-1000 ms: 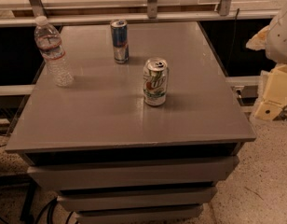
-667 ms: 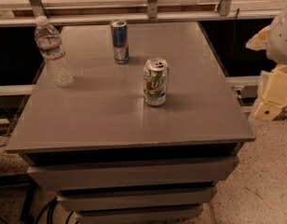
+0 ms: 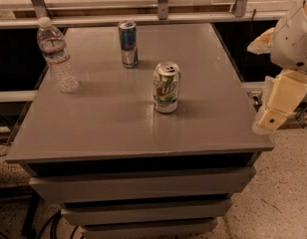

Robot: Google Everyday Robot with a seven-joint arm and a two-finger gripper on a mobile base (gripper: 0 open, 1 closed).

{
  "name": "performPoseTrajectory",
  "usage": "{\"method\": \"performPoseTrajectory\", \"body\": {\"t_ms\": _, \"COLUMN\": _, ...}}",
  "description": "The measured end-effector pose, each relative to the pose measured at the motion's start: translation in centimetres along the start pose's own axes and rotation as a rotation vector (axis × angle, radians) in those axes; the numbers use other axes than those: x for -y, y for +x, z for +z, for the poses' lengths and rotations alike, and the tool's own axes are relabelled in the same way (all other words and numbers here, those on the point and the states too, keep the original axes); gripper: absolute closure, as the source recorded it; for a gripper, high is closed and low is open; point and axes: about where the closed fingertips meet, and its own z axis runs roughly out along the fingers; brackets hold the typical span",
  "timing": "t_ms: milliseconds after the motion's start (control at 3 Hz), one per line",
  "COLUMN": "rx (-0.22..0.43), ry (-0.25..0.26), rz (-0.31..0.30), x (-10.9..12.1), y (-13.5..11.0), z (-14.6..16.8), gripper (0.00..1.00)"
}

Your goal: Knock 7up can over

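Observation:
The 7up can, white-silver with green lettering and a red dot, stands upright near the middle of the grey table top. My gripper hangs off the table's right edge, to the right of the can and well apart from it, pointing down and left. It touches nothing on the table.
A slim blue-and-silver can stands upright behind the 7up can. A clear plastic water bottle stands at the table's left side. The table sits on stacked drawers. A railing runs behind it. Speckled floor lies at the right.

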Motion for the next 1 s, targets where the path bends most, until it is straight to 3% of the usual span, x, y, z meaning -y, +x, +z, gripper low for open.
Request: {"method": "performPoseTrajectory", "body": {"t_ms": 1000, "rx": 0.059, "ry": -0.037, "rz": -0.112, "x": -1.5, "y": -5.5, "z": 2.7, "gripper": 0.0}}
